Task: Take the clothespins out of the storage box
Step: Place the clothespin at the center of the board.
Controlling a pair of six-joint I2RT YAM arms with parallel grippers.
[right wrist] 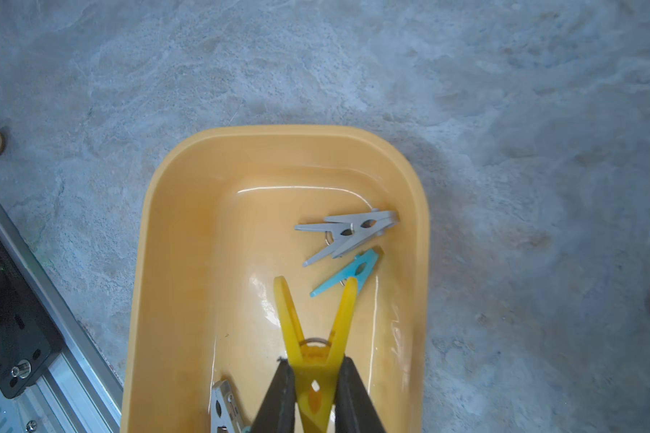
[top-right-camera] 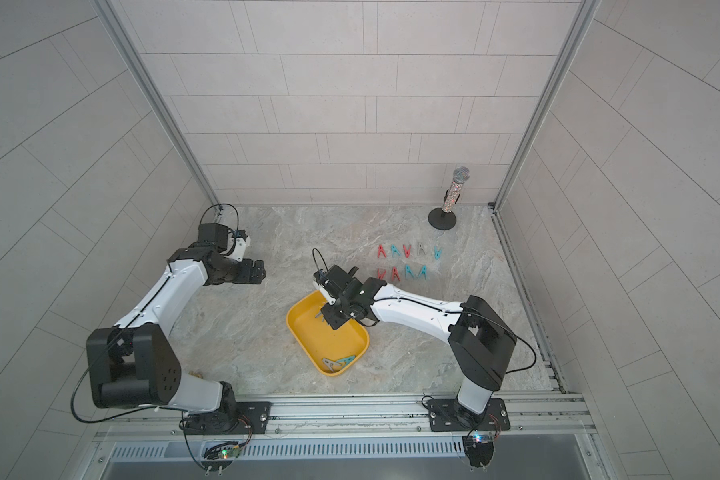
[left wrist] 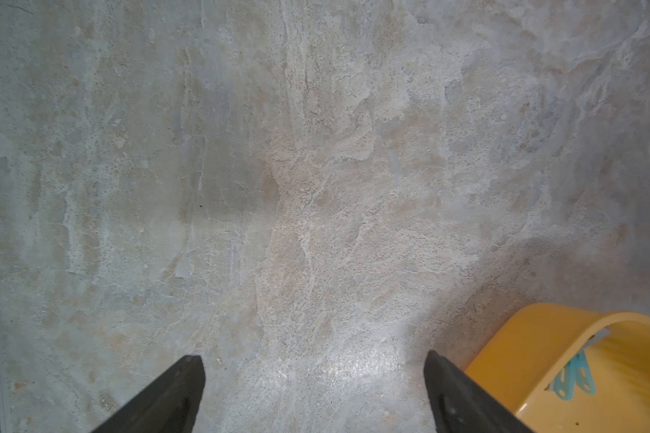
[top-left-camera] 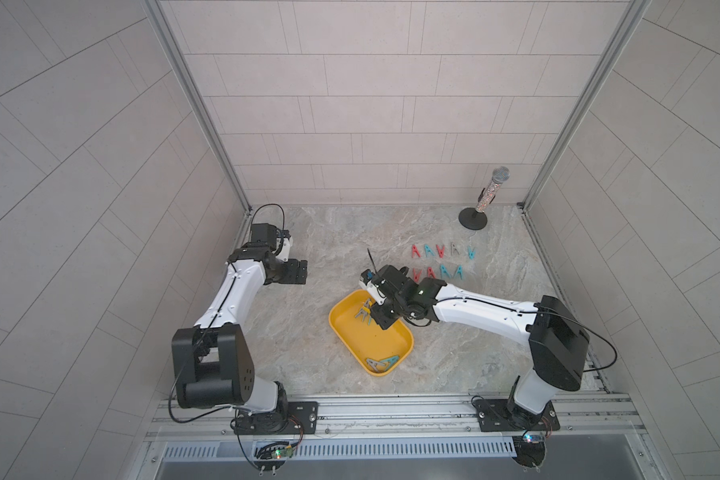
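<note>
Black fingers (right wrist: 278, 393) of the right gripper (right wrist: 316, 365) pinch the yellow clothespin (right wrist: 313, 352) at its waist, just behind the spring ring, so the jaws are clamped on it. Its two legs splay forward, away from the wrist, and its long axis is in line with the fingers and runs down the length of the storage box (right wrist: 154, 262). Whether it hangs clear of the box floor I cannot tell. Further along that axis, near the box's end wall, a grey clothespin (right wrist: 348, 232) and a teal clothespin (right wrist: 353, 271) lie just beside each other, and a second grey clothespin (right wrist: 220, 408) lies beside the fingers. In a top view the rows of clothespins (top-left-camera: 441, 262) on the table (top-left-camera: 308, 232) lie beyond the box, on the right arm's side, so the carry likely calls for a lift over the rim and a swing that way. The left gripper (top-left-camera: 298, 272) hangs wide open over bare table, well apart from the box, and is the farther of the two
</note>
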